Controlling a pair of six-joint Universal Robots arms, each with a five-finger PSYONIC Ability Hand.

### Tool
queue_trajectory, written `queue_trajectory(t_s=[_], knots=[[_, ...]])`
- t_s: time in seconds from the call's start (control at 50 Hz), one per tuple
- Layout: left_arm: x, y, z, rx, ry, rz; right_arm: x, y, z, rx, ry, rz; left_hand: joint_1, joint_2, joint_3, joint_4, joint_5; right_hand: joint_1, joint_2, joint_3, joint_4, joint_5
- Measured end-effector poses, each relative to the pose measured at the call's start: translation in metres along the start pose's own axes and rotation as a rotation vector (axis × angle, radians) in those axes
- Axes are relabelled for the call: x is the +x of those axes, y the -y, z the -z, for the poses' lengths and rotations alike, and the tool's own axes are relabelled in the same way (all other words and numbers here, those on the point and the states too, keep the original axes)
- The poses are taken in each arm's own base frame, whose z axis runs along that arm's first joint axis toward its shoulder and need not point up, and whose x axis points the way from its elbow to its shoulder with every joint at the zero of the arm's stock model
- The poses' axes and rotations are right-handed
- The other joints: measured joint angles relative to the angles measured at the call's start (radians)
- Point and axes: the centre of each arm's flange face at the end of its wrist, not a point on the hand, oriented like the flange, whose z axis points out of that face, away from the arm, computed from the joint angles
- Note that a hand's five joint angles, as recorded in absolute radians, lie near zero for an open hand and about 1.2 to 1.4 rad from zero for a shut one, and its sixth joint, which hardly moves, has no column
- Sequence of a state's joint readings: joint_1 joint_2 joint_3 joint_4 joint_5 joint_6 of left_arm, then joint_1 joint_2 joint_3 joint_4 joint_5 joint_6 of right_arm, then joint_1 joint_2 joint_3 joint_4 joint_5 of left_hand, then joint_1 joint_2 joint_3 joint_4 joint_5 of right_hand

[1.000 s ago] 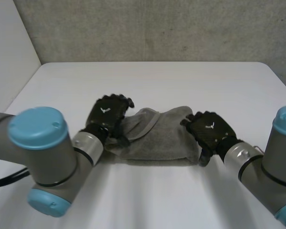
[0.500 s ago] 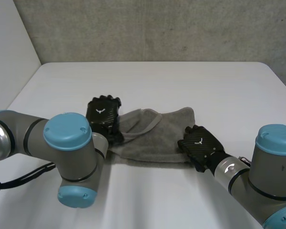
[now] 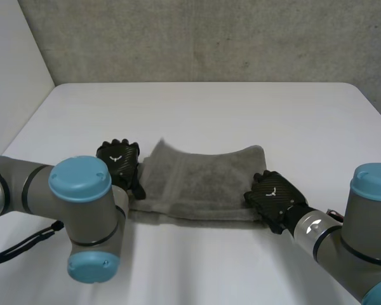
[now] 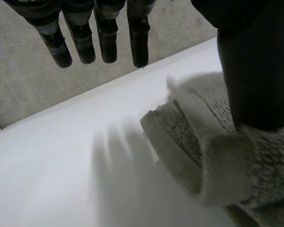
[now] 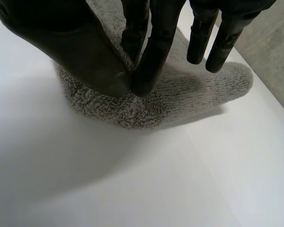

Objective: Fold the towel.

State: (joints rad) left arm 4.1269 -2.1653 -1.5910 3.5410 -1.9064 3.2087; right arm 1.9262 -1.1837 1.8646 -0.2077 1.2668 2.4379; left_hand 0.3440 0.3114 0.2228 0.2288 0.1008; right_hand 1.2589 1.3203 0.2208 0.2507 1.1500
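On the table (image 3: 209, 114) the towel (image 3: 203, 184) runs sideways hand to hand, right hand (image 3: 274, 197) pinching its right end, left hand (image 3: 119, 159) slack-fingered at the left end

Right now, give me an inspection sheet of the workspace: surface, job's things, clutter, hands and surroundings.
surface: white table, no marks seen.
job's things: grey towel lying flat across the near part of the table, its left end doubled over.
clutter: nothing seen.
hands: left hand at the towel's left end, fingers straight, thumb against the cloth; right hand pinching the towel's right near corner between thumb and finger.
surroundings: grey wall behind the table.
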Motion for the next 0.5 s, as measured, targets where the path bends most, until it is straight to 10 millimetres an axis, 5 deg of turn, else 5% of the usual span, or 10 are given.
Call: queue_trajectory(t_s=[0.3, 0.5], knots=[[-0.011, 0.017, 0.038, 0.006, -0.018, 0.003, 0.029, -0.003, 0.007, -0.007, -0.031, -0.006, 0.0, 0.0, 0.0, 0.0, -0.002, 0.015, 0.0, 0.0, 0.0, 0.001], [-0.039, 0.052, 0.048, 0.096, 0.048, 0.051, 0.032, 0.045, 0.017, 0.139, -0.065, 0.224, 0.0, -0.001, 0.0, 0.0, -0.003, 0.024, 0.0, 0.0, 0.0, 0.002]])
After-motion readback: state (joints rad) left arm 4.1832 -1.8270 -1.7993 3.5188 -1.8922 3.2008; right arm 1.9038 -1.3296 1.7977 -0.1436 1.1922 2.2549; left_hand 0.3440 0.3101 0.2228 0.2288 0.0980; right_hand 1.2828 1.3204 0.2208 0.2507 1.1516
